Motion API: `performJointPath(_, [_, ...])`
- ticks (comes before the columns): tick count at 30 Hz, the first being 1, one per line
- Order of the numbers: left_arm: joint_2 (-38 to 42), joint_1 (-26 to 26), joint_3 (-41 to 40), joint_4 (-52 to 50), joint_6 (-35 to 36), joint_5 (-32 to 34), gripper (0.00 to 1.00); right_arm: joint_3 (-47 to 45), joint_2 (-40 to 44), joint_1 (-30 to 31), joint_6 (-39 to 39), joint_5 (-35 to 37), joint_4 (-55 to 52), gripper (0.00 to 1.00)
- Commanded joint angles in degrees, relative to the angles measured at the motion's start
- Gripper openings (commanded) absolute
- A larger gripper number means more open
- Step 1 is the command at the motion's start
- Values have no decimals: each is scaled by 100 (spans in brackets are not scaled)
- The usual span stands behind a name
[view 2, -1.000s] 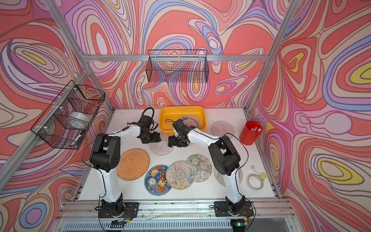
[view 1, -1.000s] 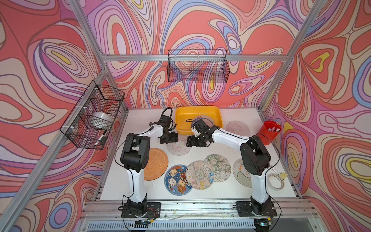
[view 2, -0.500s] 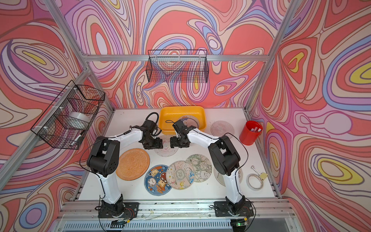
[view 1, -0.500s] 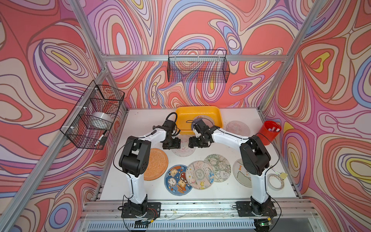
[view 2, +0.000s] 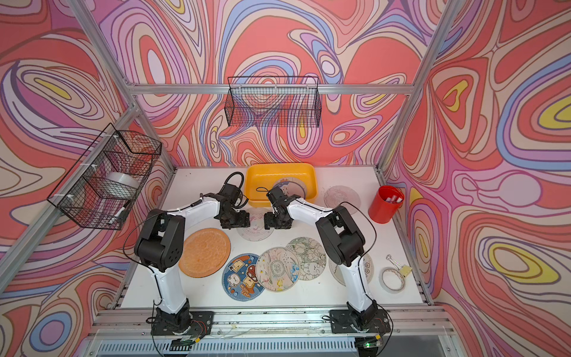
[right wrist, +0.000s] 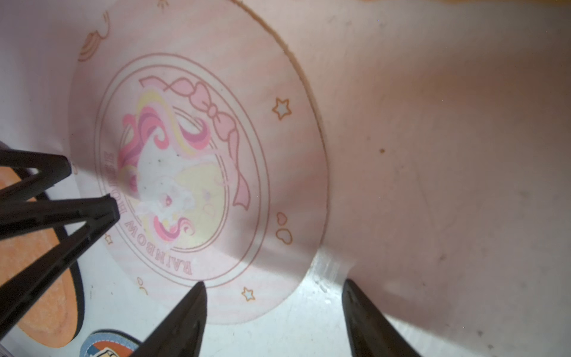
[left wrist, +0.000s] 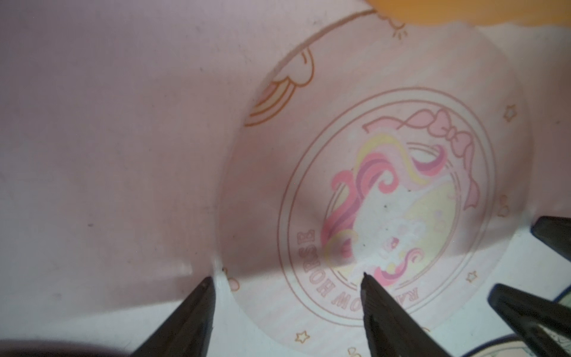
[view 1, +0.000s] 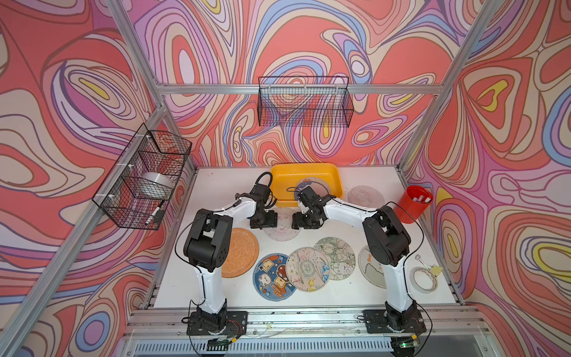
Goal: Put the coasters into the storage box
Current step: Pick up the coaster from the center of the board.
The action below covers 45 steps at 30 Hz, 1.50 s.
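Tabletop [view 1: 340, 296], coaster [view 1: 369, 269] half behind right arm [view 1: 386, 244]

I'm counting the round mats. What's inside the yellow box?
One pale coaster with a blue picture lies in the storage box. The right arm hides its near edge, so anything underneath cannot be seen.

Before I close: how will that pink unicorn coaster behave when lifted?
The pink coaster lies flat on the table with hardly any edge showing, so probably hard to get under. So thin, it is likely light and may slide when pushed. The left end effector and right end effector sit at opposite edges, which might stop that sliding.
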<state>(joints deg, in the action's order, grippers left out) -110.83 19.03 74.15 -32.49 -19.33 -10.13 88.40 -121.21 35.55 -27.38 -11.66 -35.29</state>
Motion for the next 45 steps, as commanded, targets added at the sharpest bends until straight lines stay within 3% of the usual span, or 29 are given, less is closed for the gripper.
performJointPath(1, [-233,-36,-3,66,-77,-138,70,97,-267,-20,-66,-124,-22,66])
performJointPath(13, [-184,-27,-234,111,-79,-276,56,219,-456,-22,-128,-232,-70,56])
performJointPath(23, [-203,-22,-221,96,-77,-329,51,204,-507,-31,-160,-291,-38,41])
performJointPath(30, [-209,-15,-234,82,-67,-351,51,195,-549,-24,-185,-345,19,38])
performJointPath(34, [-210,-16,-243,72,-70,-358,51,181,-554,-23,-218,-372,49,28])
performJointPath(39, [-166,-19,-251,53,-79,-350,51,153,-495,-27,-247,-372,105,1])
performJointPath(45, [91,-15,-335,41,-108,-266,60,78,-199,-20,-233,-393,58,0])
